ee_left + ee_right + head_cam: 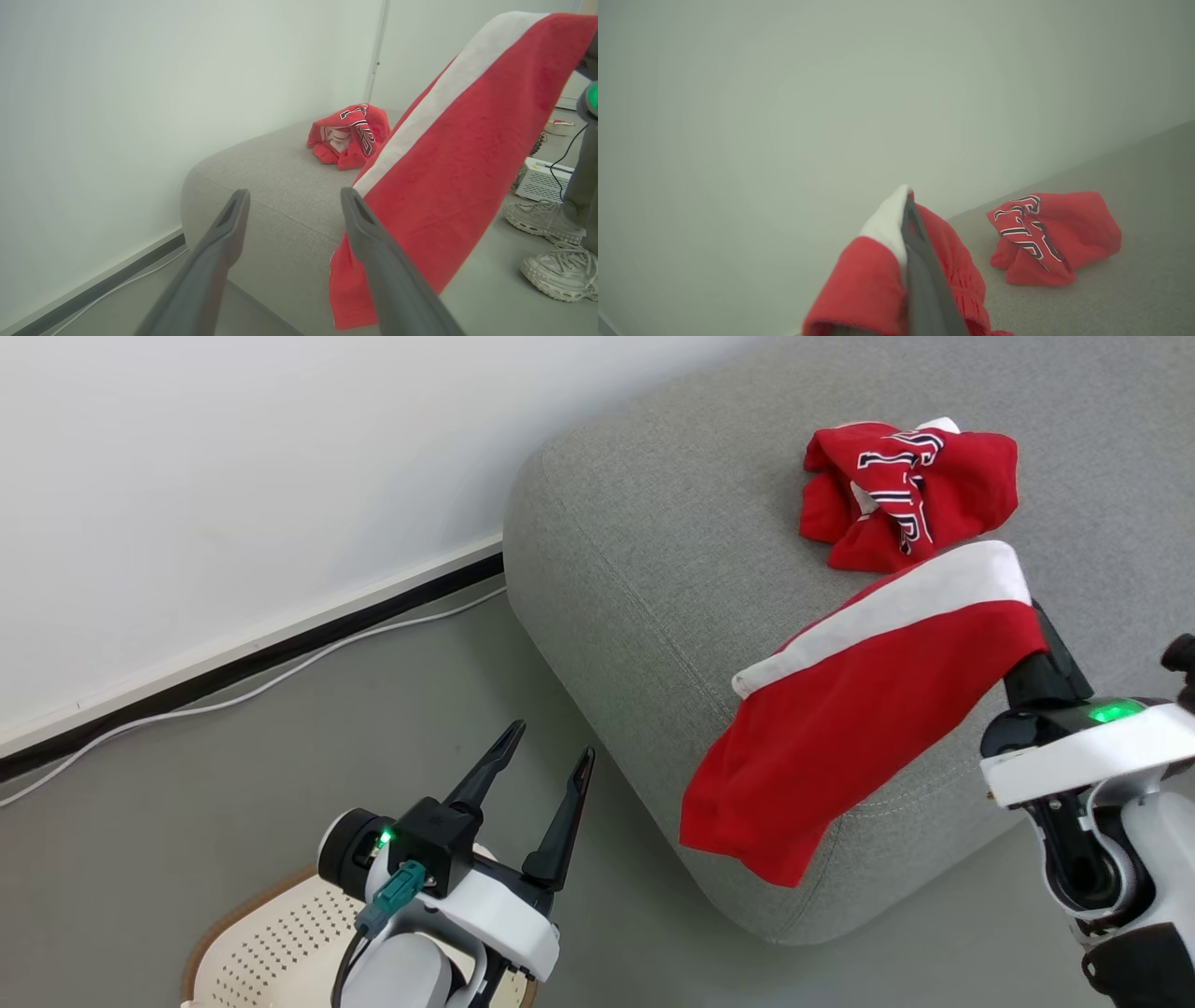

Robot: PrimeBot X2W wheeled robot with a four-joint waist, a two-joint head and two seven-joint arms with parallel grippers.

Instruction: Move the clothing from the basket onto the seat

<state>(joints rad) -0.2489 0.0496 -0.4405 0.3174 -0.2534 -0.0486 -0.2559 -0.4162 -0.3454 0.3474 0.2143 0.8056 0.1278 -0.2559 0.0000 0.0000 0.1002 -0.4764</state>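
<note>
My right pincer (pixel 908 210) is clamped on the banded red garment (pixel 840 728), lifting it so the hem clears the sofa's (pixel 653 569) front edge. The jersey (pixel 901 490) lies further back. My left pincer (pixel 551 742) gapes wide and empty above the basket (pixel 271 933).

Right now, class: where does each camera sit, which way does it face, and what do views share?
Head view: on the head, looking down at sofa, basket and floor; open left gripper and right wrist show.
Left wrist view: on that wrist, looking along its open fingers at the sofa and hanging banded garment.
Right wrist view: on that wrist, facing the wall over the sofa; right gripper shut on the banded garment.
Shared: all three show the jersey on the sofa.
</note>
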